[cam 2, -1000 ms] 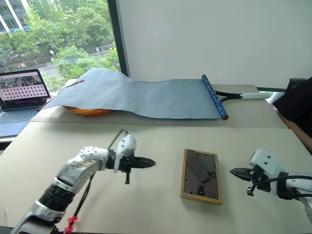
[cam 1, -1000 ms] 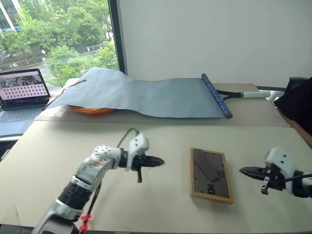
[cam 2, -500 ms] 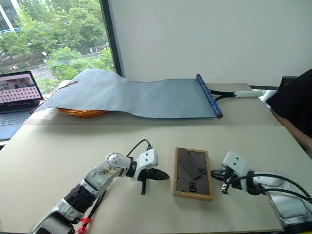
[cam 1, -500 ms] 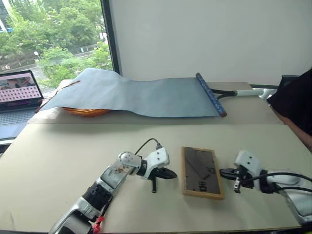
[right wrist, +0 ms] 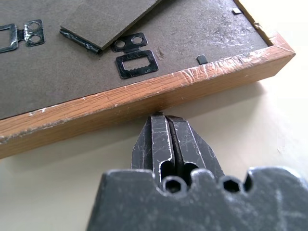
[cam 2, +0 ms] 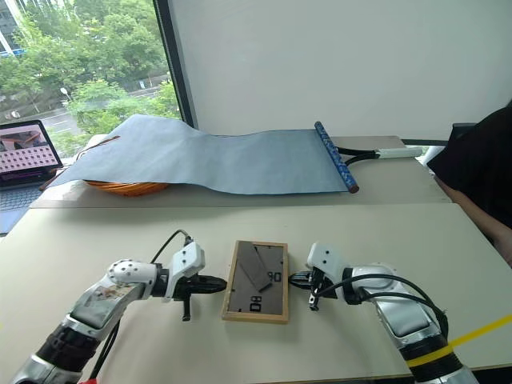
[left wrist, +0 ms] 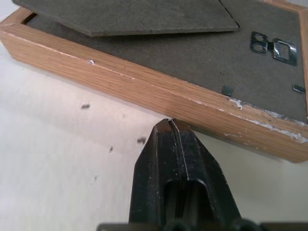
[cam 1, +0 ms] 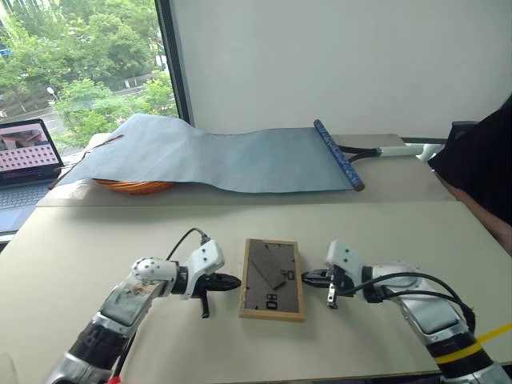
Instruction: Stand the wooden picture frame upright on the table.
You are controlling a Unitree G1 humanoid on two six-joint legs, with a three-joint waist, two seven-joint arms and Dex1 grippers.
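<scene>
The wooden picture frame (cam 1: 273,279) lies flat on the pale beige table (cam 1: 96,240), face down, so its dark grey back with the easel leg and black hangers faces up. My left gripper (cam 1: 232,281) sits shut at the frame's left long edge. In the left wrist view its fingertips (left wrist: 171,126) are at the wood rim (left wrist: 144,89). Against the right long edge rests my right gripper (cam 1: 308,278), also shut, tips (right wrist: 159,118) at the rim (right wrist: 159,94). Neither holds anything.
A long blue-grey fabric sheet (cam 1: 224,156) drapes over an orange basket (cam 1: 132,186) on the far table. A laptop with a pink screen (cam 1: 28,152) stands far left. A person's dark sleeve (cam 1: 480,160) is at the right edge.
Both grippers have closed in on the frame from either side, the right one moving further. The frame has moved left across the table, so it sits more to the left in the picture.
</scene>
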